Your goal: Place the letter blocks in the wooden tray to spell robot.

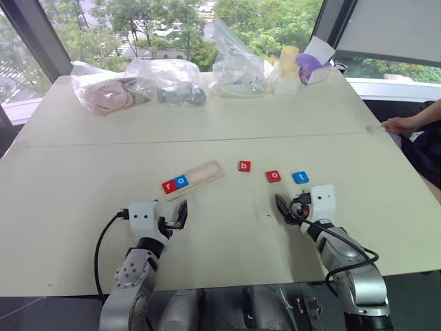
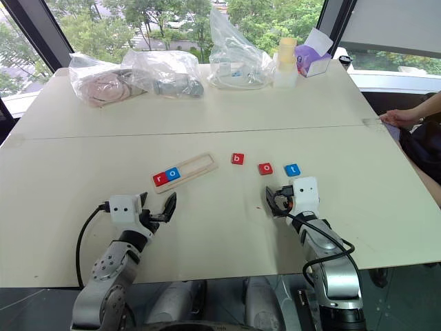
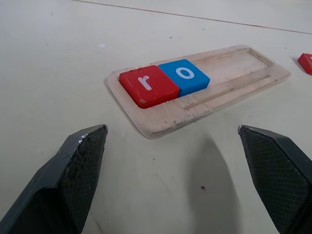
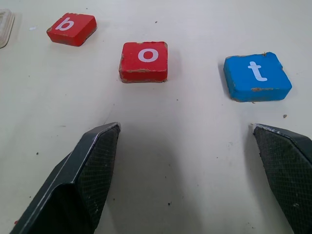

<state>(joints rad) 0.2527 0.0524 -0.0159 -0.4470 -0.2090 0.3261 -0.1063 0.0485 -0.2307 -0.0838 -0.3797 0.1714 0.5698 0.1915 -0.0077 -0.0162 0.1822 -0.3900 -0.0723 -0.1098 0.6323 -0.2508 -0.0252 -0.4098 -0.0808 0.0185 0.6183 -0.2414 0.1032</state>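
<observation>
Both end effectors (image 1: 173,222) (image 1: 286,210) spread, empty

**Both arms forward, grippers wide open**

The left gripper (image 1: 173,222) hangs low at the near left, fingers spread wide and holding nothing. The right gripper (image 1: 289,209) sits at the near right (a touch farther out), pointing forward and slightly downward, its fingers (image 4: 92,165) likewise parted and empty.

Pale wooden tray (image 3: 229,83) (grain showing), matt table (image 1: 83,179)
</observation>
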